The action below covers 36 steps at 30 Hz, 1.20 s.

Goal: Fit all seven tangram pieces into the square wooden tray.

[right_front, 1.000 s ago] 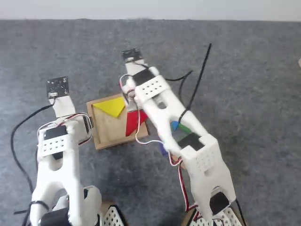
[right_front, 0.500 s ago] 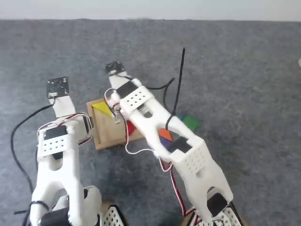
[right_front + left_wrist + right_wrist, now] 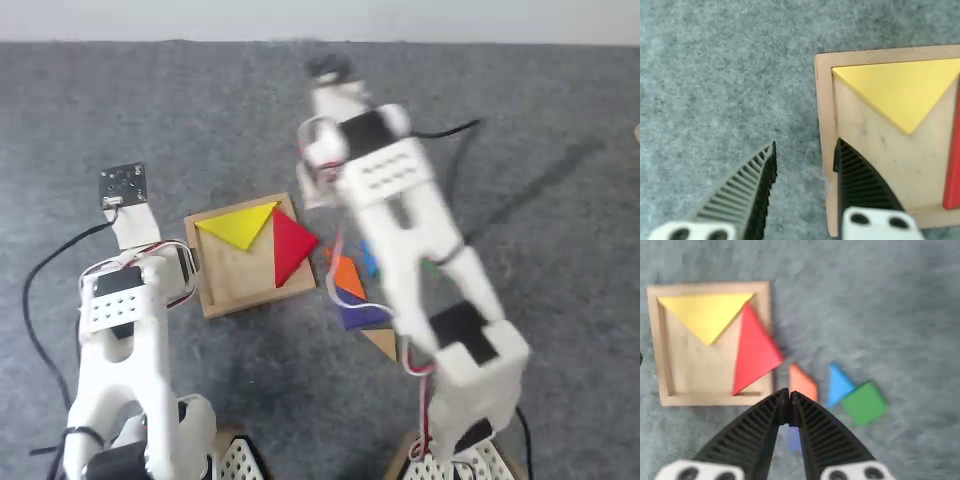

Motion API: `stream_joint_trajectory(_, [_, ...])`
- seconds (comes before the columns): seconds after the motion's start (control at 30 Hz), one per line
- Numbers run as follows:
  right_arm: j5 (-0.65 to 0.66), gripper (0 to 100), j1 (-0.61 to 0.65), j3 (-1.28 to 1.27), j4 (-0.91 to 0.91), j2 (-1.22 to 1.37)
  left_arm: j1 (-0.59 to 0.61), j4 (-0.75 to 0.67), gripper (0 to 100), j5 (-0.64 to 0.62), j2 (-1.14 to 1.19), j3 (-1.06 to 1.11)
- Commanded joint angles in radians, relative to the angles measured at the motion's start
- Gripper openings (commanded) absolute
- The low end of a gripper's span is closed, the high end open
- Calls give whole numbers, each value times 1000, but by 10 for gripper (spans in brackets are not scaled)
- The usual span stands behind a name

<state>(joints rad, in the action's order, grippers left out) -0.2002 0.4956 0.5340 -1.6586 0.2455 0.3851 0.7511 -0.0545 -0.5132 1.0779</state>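
Since half a second ago your right arm has swung up and off the wooden tray [image 3: 214, 302], which it then lay across, and the red triangle [image 3: 290, 245] it was covering now shows; your left arm has stayed where it was. The right gripper [image 3: 788, 392] has its jaws pressed together with nothing between them, and it hangs above the grey carpet [image 3: 520, 150]. Just past its tips lies the orange piece [image 3: 802, 382]. Beyond that, off to one side, are the blue triangle [image 3: 839, 385] and the green square [image 3: 863, 402], which touch at a corner. A blurred purple piece [image 3: 792, 437] sits under the closed fingers. The tray lies ahead of these jaws on the other side. The yellow triangle [image 3: 705, 312] is in it along the far wall, and the red triangle is against the yellow one. One corner of the red piece pokes out over the tray wall nearest the orange piece. The left gripper [image 3: 805, 145] has its jaws apart and holds nothing. The two fingers straddle the tray's wall, one over the carpet and the other over the bare wooden floor. The yellow triangle is just ahead of that inner finger, and an edge of the red one is farther out to its side. In the high view a tan triangle [image 3: 382, 343] lies on the carpet just beside the purple piece, apart from the tray.
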Motion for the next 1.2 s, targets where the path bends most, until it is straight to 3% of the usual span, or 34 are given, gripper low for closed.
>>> stream_joint_trajectory(0.0, [52,9,-102,25,-5,-136,3,-12,181,8,-31,-16])
stream_joint_trajectory(0.13, [94,9,-125,-195,183,-90,3,-12,181,8,-31,-16])
stream_joint_trajectory(0.27, [120,9,-15,-450,503,1,3,-12,181,8,-31,-16])
stream_joint_trajectory(0.37, [146,9,62,-522,631,45,3,-12,181,8,-31,-16])
stream_joint_trajectory(0.9, [141,9,266,-528,720,110,3,-11,181,8,-31,-18])
stream_joint_trajectory(1.17, [149,9,176,-502,558,-51,3,-11,181,8,-31,-16])
